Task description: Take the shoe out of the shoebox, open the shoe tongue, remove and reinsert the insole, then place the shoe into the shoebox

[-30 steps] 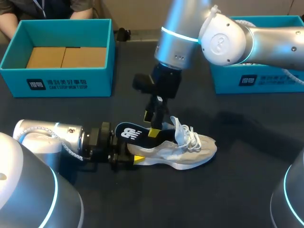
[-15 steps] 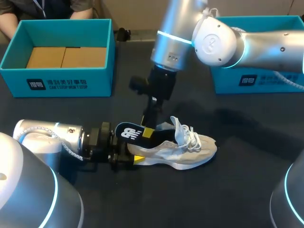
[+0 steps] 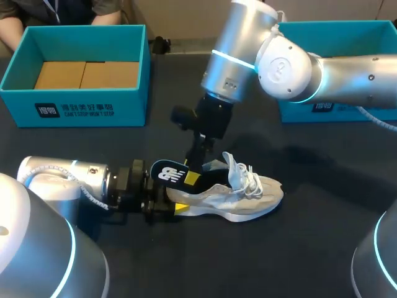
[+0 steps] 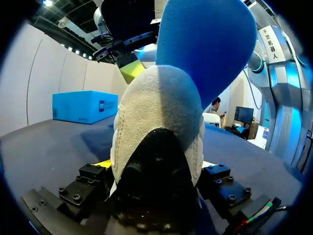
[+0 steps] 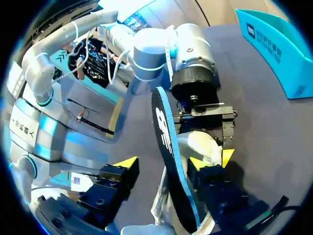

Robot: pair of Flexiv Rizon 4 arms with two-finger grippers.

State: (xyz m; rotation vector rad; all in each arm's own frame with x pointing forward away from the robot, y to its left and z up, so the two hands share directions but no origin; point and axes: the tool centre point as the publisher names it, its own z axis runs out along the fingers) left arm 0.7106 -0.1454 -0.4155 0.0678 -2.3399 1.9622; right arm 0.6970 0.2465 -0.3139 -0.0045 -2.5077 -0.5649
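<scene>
**Head view:** vs 1 s ago, your R claw (image 3: 193,175) has slid a bit toward 9 o'clock along the insole (image 3: 166,172), and the arm above it has re-angled. The shoe (image 3: 248,195), L claw (image 3: 169,208) and both boxes haven't budged. The shoe lies on its sole mid-table, toe at 3 o'clock, heel at 9. The L claw is clamped on the heel from both sides. The insole's heel end sticks up and out over the heel, w/ a white logo on it. Each teal box has a black logo and print on its front wall. The L box (image 3: 74,110) sits at 10 o'clock of the shoe w/ cardboard (image 3: 87,74) inside, and the R box (image 3: 347,107) at 2 o'clock. Both are well apart from the shoe. There's bare table (image 3: 298,261) at 6 o'clock and past the toe at 3. The gap between the boxes at 12 is taken up by the R arm.

**L wrist view:** the heel fills the space between the L claw's fingers, w/ a yellow tip touching each side. The insole's blue underside rises above the heel. One yellow tip of the R claw is just beside it.

**R wrist view:** the R claw is parted, w/ the insole standing edge-on between its fingers. One tip is close to the insole, and there's a clear gap to the other, so it has no grip. Ahead of it, the L claw is holding the heel.
</scene>
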